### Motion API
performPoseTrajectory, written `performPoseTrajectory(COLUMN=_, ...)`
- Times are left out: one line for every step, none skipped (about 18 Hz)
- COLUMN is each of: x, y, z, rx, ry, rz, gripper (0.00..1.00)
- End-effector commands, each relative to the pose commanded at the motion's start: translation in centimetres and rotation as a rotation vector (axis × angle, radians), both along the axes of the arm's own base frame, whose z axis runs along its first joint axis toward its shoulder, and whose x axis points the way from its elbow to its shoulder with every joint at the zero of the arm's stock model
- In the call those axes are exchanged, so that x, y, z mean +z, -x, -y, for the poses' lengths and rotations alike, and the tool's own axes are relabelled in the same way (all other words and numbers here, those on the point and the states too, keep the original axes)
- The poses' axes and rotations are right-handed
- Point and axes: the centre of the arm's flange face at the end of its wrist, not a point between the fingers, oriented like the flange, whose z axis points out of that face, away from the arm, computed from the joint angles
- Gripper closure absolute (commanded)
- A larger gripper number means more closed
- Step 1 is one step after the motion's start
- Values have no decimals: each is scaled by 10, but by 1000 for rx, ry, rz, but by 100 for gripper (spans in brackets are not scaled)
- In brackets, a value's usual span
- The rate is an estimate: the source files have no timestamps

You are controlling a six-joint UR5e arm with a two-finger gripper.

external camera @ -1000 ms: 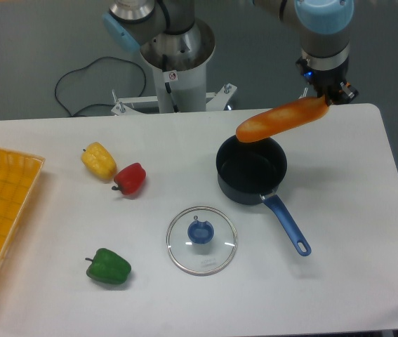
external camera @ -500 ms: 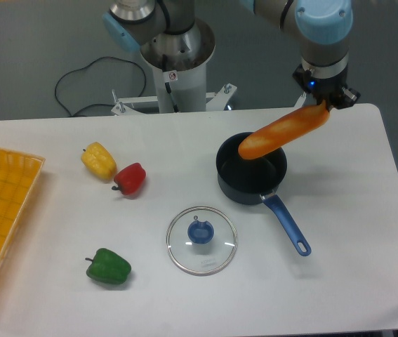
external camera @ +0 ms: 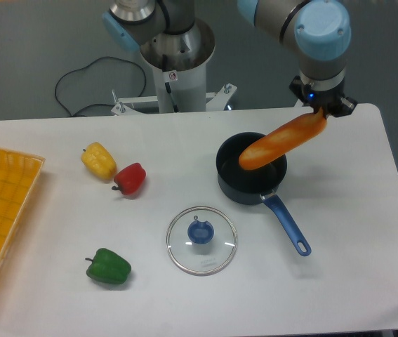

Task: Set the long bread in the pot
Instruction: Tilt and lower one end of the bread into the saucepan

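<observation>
Orange-brown long bread (external camera: 281, 141) — upper end hidden in jaws (external camera: 323, 111) — over pot (external camera: 250, 170).

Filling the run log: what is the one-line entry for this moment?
gripper: shut on bread | bread: tilted, low end over pot | lid: on table, off pot

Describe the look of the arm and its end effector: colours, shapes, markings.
The arm has grey cylindrical links with light blue round joint caps. Its end effector is small, black and boxy, with a tiny blue light. The silver base column bears a small round red-and-white sticker.
</observation>
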Motion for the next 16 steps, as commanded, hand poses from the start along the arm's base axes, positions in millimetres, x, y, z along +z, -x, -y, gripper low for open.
performPoseTrajectory(x=-1, y=0, z=0, rx=1, ry=1, rz=2, gripper=74)
performPoseTrajectory(x=-4, y=0, z=-2, rx=3, ry=1, rz=6, gripper=74)
performPoseTrajectory(x=-5, y=0, z=-4, rx=7, ry=1, rz=7, gripper=74)
performPoseTrajectory(x=-8, y=-1, z=-8, rx=1, ry=3, rz=10, gripper=74)
performPoseTrajectory(x=-9, y=-3, z=-11, rx=-5, ry=4, rz=11, gripper=74)
performPoseTrajectory(x=-10, y=-3, z=-12, rx=-7, ry=5, rz=13, gripper=74)
performPoseTrajectory(x=-12, y=-2, z=-12, rx=-7, ry=7, rz=17, gripper=74)
performPoseTrajectory(x=-12, y=-2, z=-12, rx=-5, ry=7, rz=16, gripper=74)
performPoseTrajectory(x=-12, y=-3, z=-13, rx=-7, ry=7, rz=16, gripper=74)
performPoseTrajectory(x=-14, y=-4, z=-13, rx=-9, ry=9, rz=21, gripper=74)
performPoseTrajectory(x=-18, y=-5, z=-13, rx=-7, ry=11, rz=26, gripper=74)
performPoseTrajectory(x=-21, y=-6, z=-12, rx=-3, ry=13, rz=30, gripper=74)
performPoseTrajectory(x=-21, y=-6, z=-12, rx=-3, ry=13, rz=30, gripper=74)
performPoseTrajectory(x=-21, y=-7, z=-12, rx=-3, ry=13, rz=31, gripper=74)
performPoseTrajectory(x=-22, y=-7, z=-12, rx=-1, ry=14, rz=32, gripper=73)
performPoseTrajectory(x=-23, y=-7, z=-12, rx=2, ry=14, rz=33, gripper=73)
